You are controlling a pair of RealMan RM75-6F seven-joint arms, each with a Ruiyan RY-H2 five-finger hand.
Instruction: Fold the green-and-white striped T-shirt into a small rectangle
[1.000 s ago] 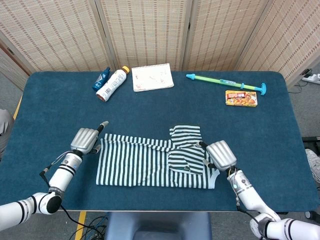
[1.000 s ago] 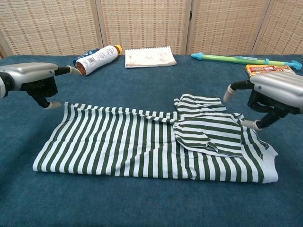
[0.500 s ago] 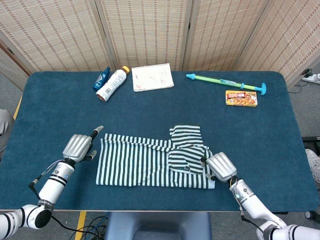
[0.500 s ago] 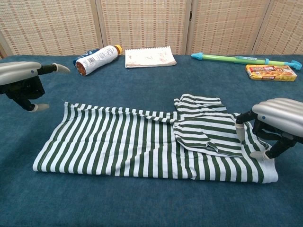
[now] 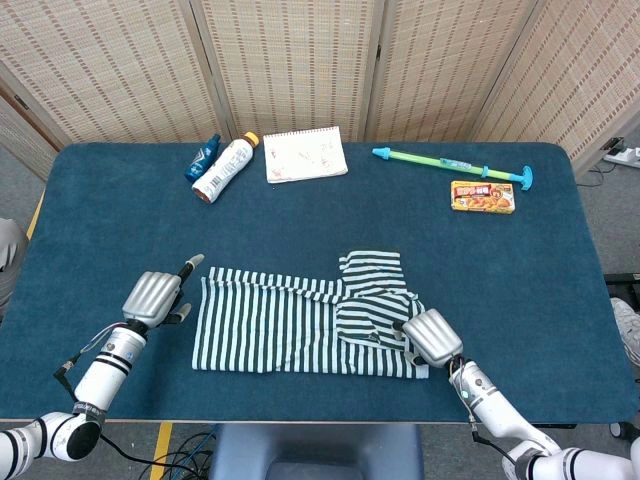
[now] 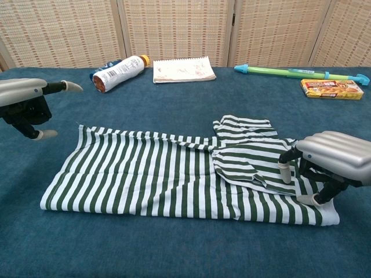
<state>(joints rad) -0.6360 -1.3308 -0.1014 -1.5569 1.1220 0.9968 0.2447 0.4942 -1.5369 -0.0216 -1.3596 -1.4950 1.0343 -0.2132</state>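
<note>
The green-and-white striped T-shirt (image 5: 290,322) (image 6: 156,174) lies flat near the table's front edge, its right sleeve folded in over the body. My right hand (image 5: 432,337) (image 6: 333,155) arches over the shirt's front right corner. Its fingertips (image 6: 316,200) touch the cloth and its thumb stands apart over the shirt's body, in front of the folded sleeve; the cloth is not lifted. My left hand (image 5: 155,297) (image 6: 23,99) hovers just off the shirt's left edge, one finger stretched out, and holds nothing.
At the back of the blue table (image 5: 520,270) lie a white bottle (image 5: 224,168), a small blue bottle (image 5: 202,157), a notepad (image 5: 305,154), a green-and-blue water gun (image 5: 455,165) and a yellow box (image 5: 483,196). Folding screens stand behind.
My right hand has come down and slightly back from beside the sleeve onto the shirt's front right corner. My left hand has drawn back and slightly left, off the shirt's edge.
</note>
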